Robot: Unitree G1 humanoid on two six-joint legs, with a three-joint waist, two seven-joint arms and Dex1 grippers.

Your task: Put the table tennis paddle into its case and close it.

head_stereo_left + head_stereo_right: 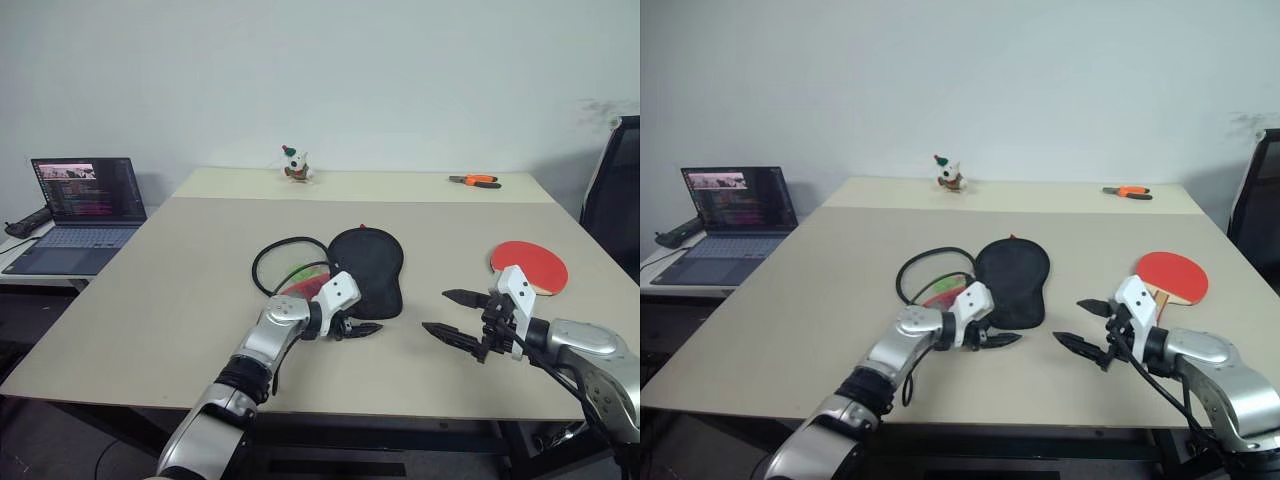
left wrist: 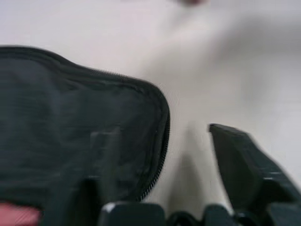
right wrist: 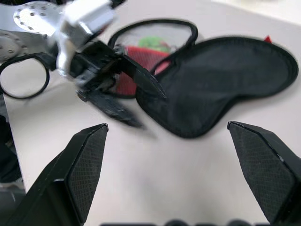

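Case lying open at frame centre, paddle apart at right.
We see the case (image 1: pixel 366 268) beside the spread left gripper (image 1: pixel 362 327); the table tennis paddle (image 1: pixel 529 265) lies behind the spread, empty right gripper (image 1: pixel 452 315).

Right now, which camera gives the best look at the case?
The right wrist view: the case lies flat and large there, solid black side up, mesh flap opened beside it. Both eye views show it partly covered and small at mid-table. The left wrist view shows a blurred close-up of one zippered edge.
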